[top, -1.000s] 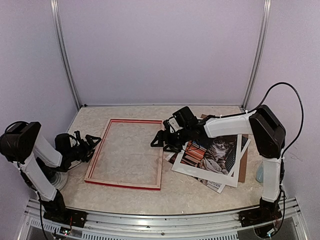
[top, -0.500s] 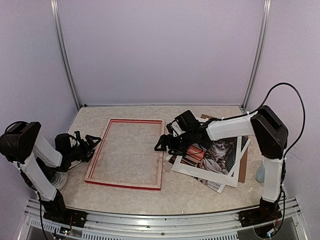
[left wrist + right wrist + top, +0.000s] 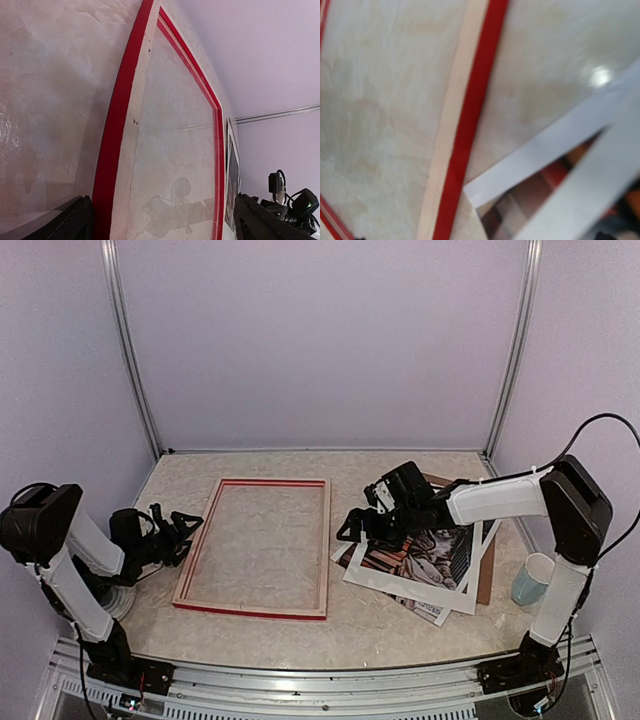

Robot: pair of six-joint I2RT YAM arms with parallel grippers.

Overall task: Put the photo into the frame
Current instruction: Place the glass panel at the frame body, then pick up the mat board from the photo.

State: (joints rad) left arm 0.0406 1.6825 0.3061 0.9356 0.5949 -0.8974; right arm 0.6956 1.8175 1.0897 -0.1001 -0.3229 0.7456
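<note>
The tabletop (image 3: pixel 400 635) carries the frame (image 3: pixel 250 609) flat at centre-left, its opening unfilled. The photo (image 3: pixel 432 548) lies outside it to the right, piled with a white mat (image 3: pixel 400 585) and a brown board (image 3: pixel 487 575).

Within the last second the right arm has swung rightward off the frame, exposing a cup (image 3: pixel 530 580). The right hand (image 3: pixel 347 530), fingers apart and holding nothing, is now over the pile's left corner. This is probably the approach to pick up the photo.

The left hand (image 3: pixel 185 530), fingers spread, sits beside the frame's left rail.

Only the left wrist view shows a reflection inside the frame, suggesting a pane. The blurred right wrist view shows the mat's corner just beside the red rail.
</note>
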